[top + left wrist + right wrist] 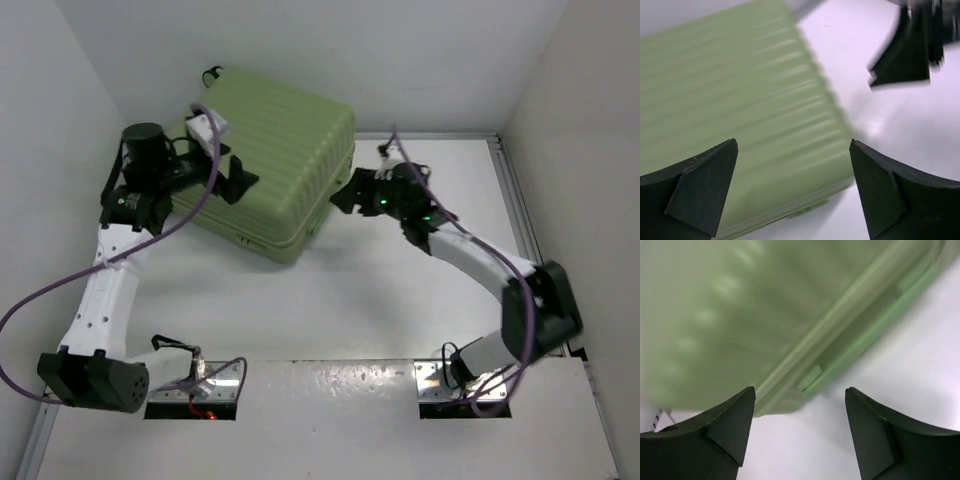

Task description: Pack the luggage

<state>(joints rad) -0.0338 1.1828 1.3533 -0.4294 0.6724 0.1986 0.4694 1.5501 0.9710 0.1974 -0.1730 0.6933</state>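
The luggage [285, 165], a light-green ribbed hard-shell suitcase, lies closed and flat at the back left of the table. My left gripper [232, 178] hovers over its left part, open and empty; the left wrist view shows the ribbed shell [735, 120] below its fingers [705, 190]. My right gripper [350, 192] is open and empty just off the case's right edge. The right wrist view shows the case's side seam and a small latch [810, 377] just ahead of its fingers [730, 425]. The lining and any contents are hidden.
White walls close in the table at the left, back and right. A metal rail [515, 200] runs along the right side. A small black wheel or tab [212, 73] shows at the case's back corner. Purple cables trail from both arms.
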